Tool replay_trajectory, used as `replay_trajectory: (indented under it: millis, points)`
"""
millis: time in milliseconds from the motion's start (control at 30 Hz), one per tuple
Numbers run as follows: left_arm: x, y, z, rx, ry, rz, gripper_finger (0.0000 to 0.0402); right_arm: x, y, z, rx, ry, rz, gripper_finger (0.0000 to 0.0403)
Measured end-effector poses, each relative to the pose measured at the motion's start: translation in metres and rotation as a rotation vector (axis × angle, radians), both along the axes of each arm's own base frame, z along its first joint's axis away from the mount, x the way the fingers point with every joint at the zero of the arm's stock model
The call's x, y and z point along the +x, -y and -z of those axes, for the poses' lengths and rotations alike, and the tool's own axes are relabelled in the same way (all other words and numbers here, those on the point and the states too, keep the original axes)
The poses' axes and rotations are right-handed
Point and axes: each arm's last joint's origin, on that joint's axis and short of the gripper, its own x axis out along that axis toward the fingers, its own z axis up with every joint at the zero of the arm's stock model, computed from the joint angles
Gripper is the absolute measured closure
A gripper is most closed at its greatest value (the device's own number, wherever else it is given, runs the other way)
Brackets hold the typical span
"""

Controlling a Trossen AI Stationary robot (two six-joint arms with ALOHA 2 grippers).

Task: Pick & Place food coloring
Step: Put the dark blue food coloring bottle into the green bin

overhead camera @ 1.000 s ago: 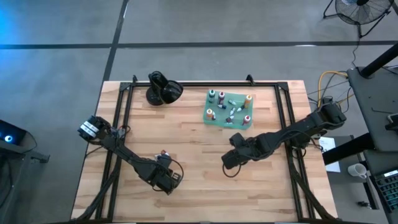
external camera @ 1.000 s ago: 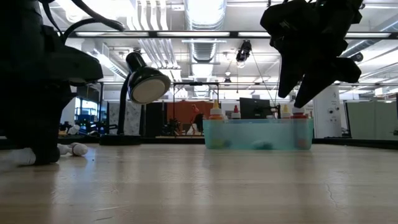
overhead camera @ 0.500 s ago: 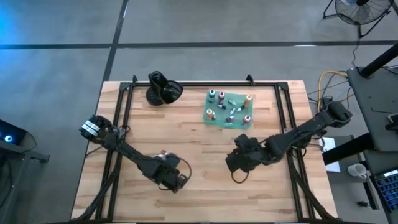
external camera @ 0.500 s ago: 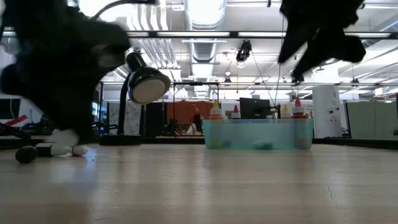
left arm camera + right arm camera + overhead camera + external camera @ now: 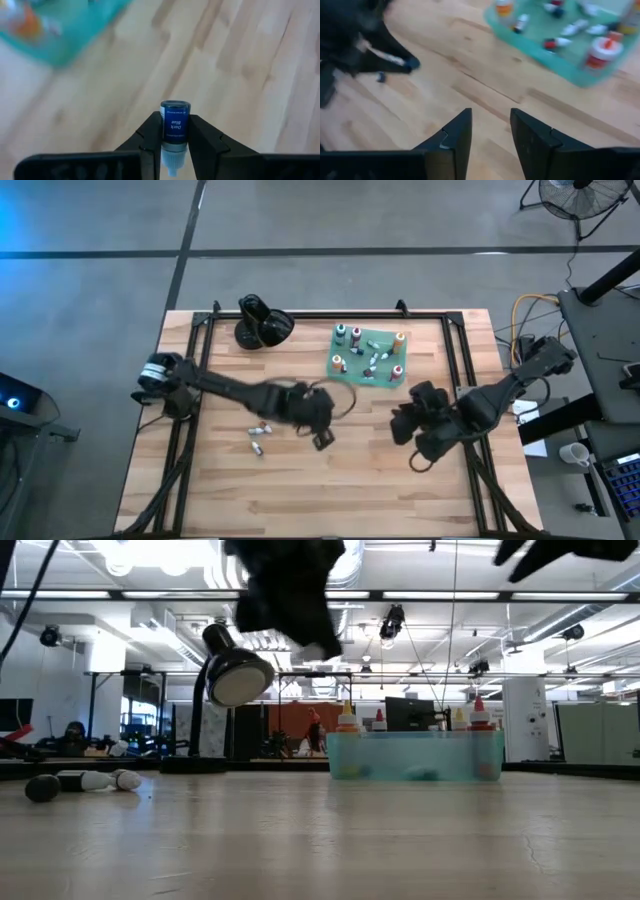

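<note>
My left gripper hangs above the middle of the table, shut on a small dark blue food coloring bottle. Three more small bottles lie on their sides on the wood to its left. The teal tray at the far middle holds several bottles, some upright, some lying down. My right gripper hovers right of centre, raised and open, with nothing between its fingers. My left gripper pinches the bottle's labelled body between its two fingers. The bottle lies along the fingers, its flat base pointing away from the wrist and its pale tip back between them. It is lifted clear of the table.
A glossy black rounded object stands at the far left of the table, left of the tray. Black frame rails run along the table's left, far and right sides. Bare wood lies across the near half.
My left gripper has risen off the near left of the table with the dark blue bottle, rolled, and swung toward the centre and the tray. The bottle is lifted clear. My right gripper has gone up and toward the table's right edge.
</note>
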Motion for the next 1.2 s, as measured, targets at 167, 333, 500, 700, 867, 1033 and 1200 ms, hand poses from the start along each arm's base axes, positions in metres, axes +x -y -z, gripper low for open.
replay_trajectory:
  millis: [167, 333, 500, 700, 867, 1033, 1200]
  points:
    - [0.021, -0.048, -0.015, 0.038, 0.049, 0.057, 0.0350, -0.019, 0.005, -0.001, 0.000, -0.067, 0.093, 0.0285]
    - [0.039, -0.096, -0.016, 0.031, 0.091, 0.014, 0.0350, -0.030, 0.012, 0.001, -0.026, -0.112, 0.138, 0.0285]
    - [0.055, -0.135, -0.012, 0.004, 0.147, -0.047, 0.0350, -0.035, 0.019, 0.002, -0.085, -0.109, 0.152, 0.0292]
    - [0.085, -0.156, 0.003, -0.003, 0.199, -0.051, 0.0351, -0.040, 0.030, 0.004, -0.108, -0.097, 0.184, 0.0299]
    - [0.108, -0.160, 0.026, 0.026, 0.152, -0.025, 0.0351, -0.042, 0.032, 0.006, -0.092, -0.073, 0.228, 0.0303]
    - [0.122, -0.165, 0.040, 0.084, 0.105, -0.044, 0.0351, -0.041, 0.031, 0.011, -0.059, -0.043, 0.287, 0.0309]
    - [0.128, -0.169, 0.048, 0.225, 0.060, -0.059, 0.0351, -0.041, 0.031, 0.013, -0.041, -0.026, 0.320, 0.0312]
